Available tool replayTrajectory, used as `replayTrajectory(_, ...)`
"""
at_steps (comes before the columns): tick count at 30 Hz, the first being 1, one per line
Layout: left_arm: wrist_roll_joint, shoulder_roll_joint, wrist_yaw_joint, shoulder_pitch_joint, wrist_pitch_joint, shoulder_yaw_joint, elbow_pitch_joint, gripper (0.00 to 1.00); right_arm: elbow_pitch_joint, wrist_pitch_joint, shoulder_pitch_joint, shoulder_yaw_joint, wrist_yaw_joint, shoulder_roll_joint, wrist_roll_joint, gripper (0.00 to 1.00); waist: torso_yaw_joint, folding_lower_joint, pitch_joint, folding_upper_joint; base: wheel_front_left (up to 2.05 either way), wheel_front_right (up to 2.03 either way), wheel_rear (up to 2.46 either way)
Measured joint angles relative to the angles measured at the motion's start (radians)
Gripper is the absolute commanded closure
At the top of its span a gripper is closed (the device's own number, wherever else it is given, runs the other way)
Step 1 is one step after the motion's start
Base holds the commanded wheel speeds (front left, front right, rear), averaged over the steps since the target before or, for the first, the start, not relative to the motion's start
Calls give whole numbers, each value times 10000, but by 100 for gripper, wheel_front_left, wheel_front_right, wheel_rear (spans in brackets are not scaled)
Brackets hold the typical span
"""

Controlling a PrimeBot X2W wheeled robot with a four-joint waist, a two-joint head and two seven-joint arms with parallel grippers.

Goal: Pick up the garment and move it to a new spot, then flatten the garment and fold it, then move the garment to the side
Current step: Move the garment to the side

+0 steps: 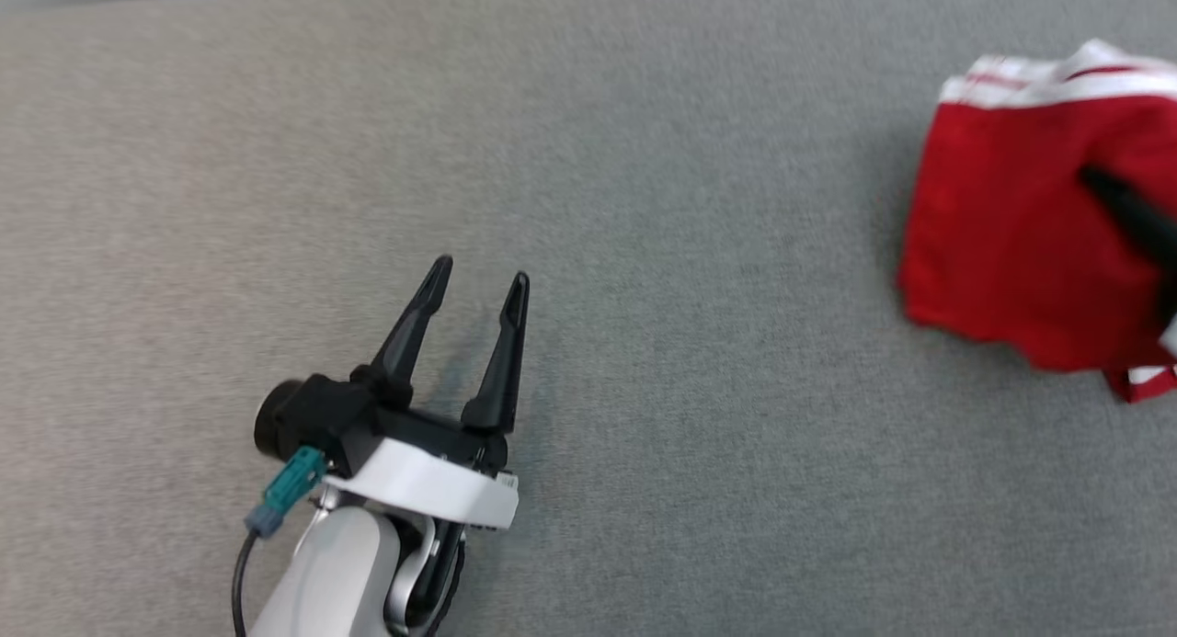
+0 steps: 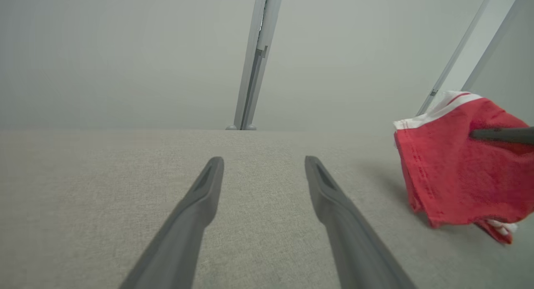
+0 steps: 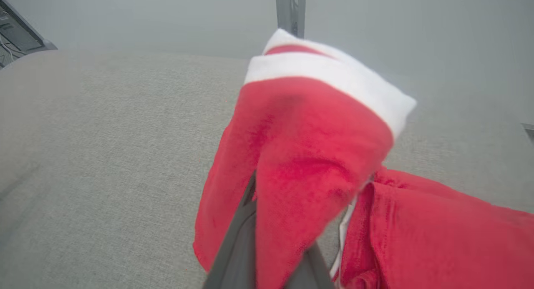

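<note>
The garment [image 1: 1011, 233] is red cloth with a white band along its top edge, bunched up at the far right of the head view. My right gripper [image 1: 1099, 185] is shut on it, its dark fingers pressed into the cloth from the right. The left wrist view shows the garment [image 2: 450, 180] hanging from that gripper [image 2: 475, 134], a shadow on the table beside it. In the right wrist view the garment [image 3: 317, 155] drapes over the fingers [image 3: 238, 247] and hides their tips. My left gripper [image 1: 483, 271] hovers open at the lower left, well apart from the cloth, nothing between its fingers [image 2: 263, 159].
A grey fabric-covered table [image 1: 690, 389] spreads wide to the left of the garment. Beyond its far edge stands a metal post [image 2: 254, 59], with slanted rails [image 2: 459, 55] to the right. Dark equipment [image 3: 16, 34] sits past the table's corner.
</note>
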Motion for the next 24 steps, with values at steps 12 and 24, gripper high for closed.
replayTrajectory(12,928,8,-614,-1662,-2,-485,-349,0,-255,512,-112,-1181,2,-3273,-209,100,-664,0,2416,0,0,0,0)
replayTrajectory(24,1087,4,-594,-2075,0,-1099,-989,0,-190,136,-151,-953,2,-4073,-1135,100,-937,0,2715,0,0,0,0)
